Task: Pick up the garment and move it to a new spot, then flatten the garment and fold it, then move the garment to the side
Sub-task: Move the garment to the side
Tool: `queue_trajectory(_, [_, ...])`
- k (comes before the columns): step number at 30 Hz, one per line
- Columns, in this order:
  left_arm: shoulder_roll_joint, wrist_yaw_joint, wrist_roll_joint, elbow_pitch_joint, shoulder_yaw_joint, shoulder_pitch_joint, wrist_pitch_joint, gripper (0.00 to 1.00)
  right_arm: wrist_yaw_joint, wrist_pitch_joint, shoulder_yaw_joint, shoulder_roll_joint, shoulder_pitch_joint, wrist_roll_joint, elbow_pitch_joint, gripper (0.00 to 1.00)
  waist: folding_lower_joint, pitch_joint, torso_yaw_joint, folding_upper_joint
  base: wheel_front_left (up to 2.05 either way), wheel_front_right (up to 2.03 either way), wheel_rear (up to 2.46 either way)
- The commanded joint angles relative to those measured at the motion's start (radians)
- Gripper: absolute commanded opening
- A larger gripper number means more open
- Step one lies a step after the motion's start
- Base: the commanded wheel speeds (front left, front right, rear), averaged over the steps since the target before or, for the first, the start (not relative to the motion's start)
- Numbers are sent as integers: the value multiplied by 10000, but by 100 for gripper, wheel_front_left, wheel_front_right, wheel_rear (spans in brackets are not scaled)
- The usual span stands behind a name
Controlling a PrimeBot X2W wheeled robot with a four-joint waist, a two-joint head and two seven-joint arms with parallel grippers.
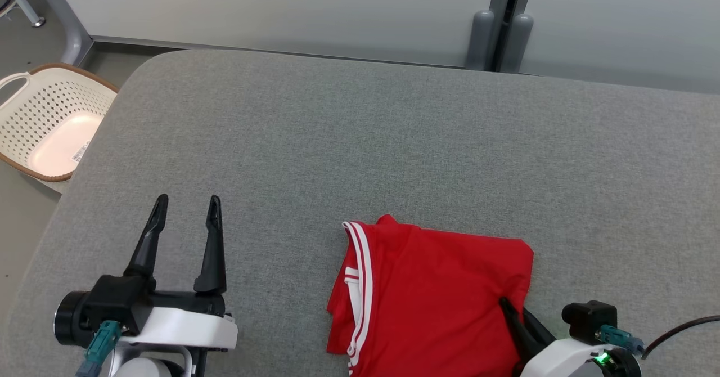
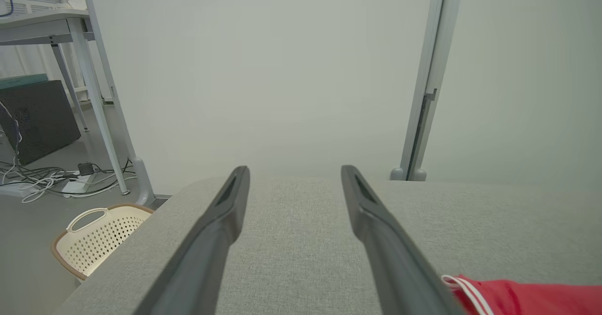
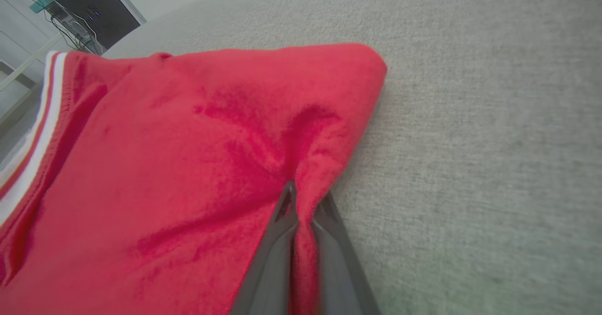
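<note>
You have the red garment [image 1: 433, 292] lying in a compact, roughly rectangular fold on the grey counter [image 1: 394, 140]. It sits toward the near edge and right of centre, with its white-striped trim running down its left side. Your right gripper [image 1: 503, 303] comes in from the lower right at the garment's right edge. Its jaws are together and clamped on a pinch of the red cloth, which puckers up between the fingers [image 3: 268, 258] in the right wrist view. The garment's far right corner lies on the counter just beyond that pinch. Your left gripper [image 1: 187, 198] sits over bare counter, well apart from the garment on its left, with its jaws apart and holding nothing. A cream perforated basket [image 1: 34, 93] with a brown rim stands on the floor beside the counter's far left corner.
</note>
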Motion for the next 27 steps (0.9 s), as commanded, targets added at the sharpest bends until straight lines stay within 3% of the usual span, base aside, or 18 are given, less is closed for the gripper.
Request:
queue_trajectory(1, [0, -74, 119, -102, 150, -64, -59, 100, -25, -34, 113, -161, 40, 1, 167, 0, 0, -11, -82, 0, 0, 0, 0])
queue_trajectory(13, [-290, -439, 888, -700, 825, 167, -56, 100, -25, -277, 254, -1540, -127, -581, -1262, 0, 0, 22, -1163, 0, 0, 0, 0])
queue_trajectory(27, [-389, -1084, 1529, -1012, 759, -782, -56, 100, -24, 457, 27, -3783, -2354, -866, -2417, 0, 0, 1350, -3779, 0, 0, 0, 0])
